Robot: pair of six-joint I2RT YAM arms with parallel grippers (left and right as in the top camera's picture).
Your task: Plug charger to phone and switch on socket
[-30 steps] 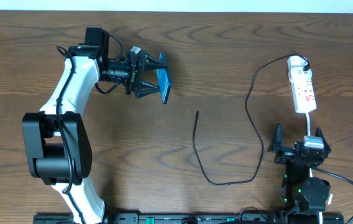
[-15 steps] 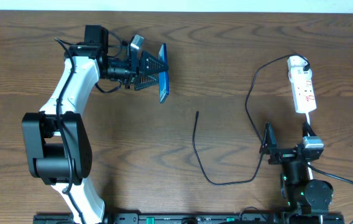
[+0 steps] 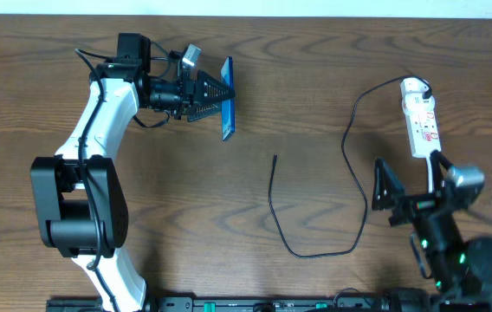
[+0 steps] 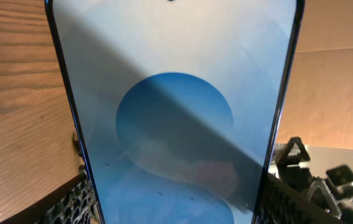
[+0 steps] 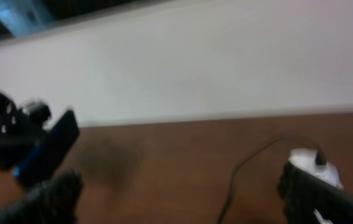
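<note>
Blue-screened phone [image 3: 227, 102] clamped in left fingers [image 3: 210, 87], right fingers [image 3: 385, 184] spread apart near socket [image 3: 422, 126], charger [image 3: 271, 184] lying between

Broad bare surface [image 3: 194, 208] open left of the cable [image 3: 271, 195], cable's long loop lying across the way between its tip and the right pincer [image 3: 406, 160], power strip [image 3: 422, 121] just beyond that pincer, phone [image 3: 227, 111] held on edge, well apart from the cable
</note>
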